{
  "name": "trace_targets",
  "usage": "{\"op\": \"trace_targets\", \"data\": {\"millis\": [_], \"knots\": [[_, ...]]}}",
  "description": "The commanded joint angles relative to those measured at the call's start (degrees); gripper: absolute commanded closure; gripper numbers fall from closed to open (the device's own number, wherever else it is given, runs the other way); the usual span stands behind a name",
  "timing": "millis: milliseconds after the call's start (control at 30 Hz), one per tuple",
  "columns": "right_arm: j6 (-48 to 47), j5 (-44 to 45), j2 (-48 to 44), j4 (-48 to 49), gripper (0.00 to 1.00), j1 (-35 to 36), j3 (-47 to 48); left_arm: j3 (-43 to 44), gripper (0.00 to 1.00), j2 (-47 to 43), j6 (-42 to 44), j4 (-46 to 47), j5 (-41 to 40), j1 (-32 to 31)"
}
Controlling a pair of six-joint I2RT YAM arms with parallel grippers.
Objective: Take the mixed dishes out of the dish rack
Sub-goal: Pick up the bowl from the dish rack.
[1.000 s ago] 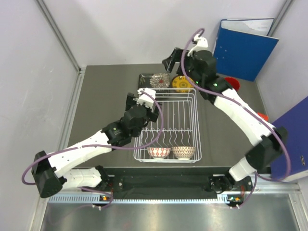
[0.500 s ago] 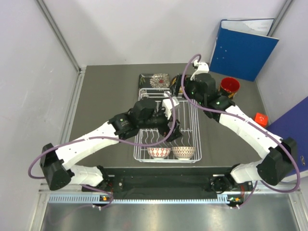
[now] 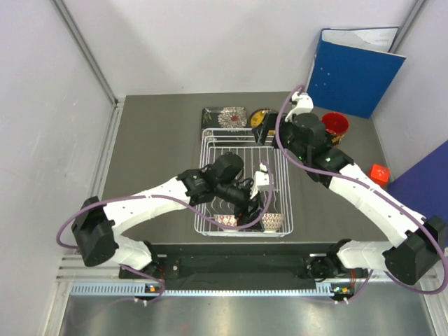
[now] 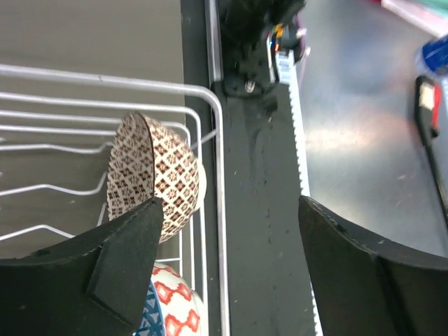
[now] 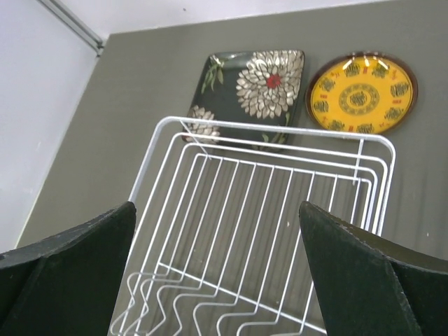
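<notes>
Both reaching down over dish rack (image 3: pixel 245 150): left gripper (image 4: pixel 229 210), right gripper (image 5: pixel 217 210), fingers apart.

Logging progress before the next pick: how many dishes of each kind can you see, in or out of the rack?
Plates: 2, black floral plate and yellow plate, on the table.
Bowls: 2, brown-patterned bowl and red-patterned bowl, in the dish rack.
Mugs: 1, red mug.
Total: 5.
</notes>
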Motion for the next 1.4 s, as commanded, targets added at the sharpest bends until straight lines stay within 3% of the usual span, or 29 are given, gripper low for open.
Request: {"op": "trace_targets", "data": {"millis": [0,433,567,600,900,1367], "knots": [[0.8,-0.9,-0.5,1.6,0.00,0.6,-1.1,-1.5,0.20,3.4,5.8,1.6,-0.4,-0.4],[0.7,-1.6,-0.2,2.5,0.00,1.8,-3.9,-1.1,0.23,8.3,6.1,9.5,-1.6,0.1],[0.8,-1.5,0.1,2.9,0.01,1.8,-4.6,0.0,0.29,10.8,6.8,7.5,0.1,0.1],[0.9,-1.6,0.3,3.0,0.01,1.9,-4.6,0.4,0.35,12.0,6.9,7.0,0.4,0.1],[0.8,-1.3,0.7,2.9,0.01,1.8,-4.4,-1.1,0.42,13.8,6.5,7.7,1.7,0.1],[0.6,-1.1,0.4,2.8,0.01,1.8,-5.2,1.0,0.88,14.7,7.5,5.0,3.1,0.1]]}}
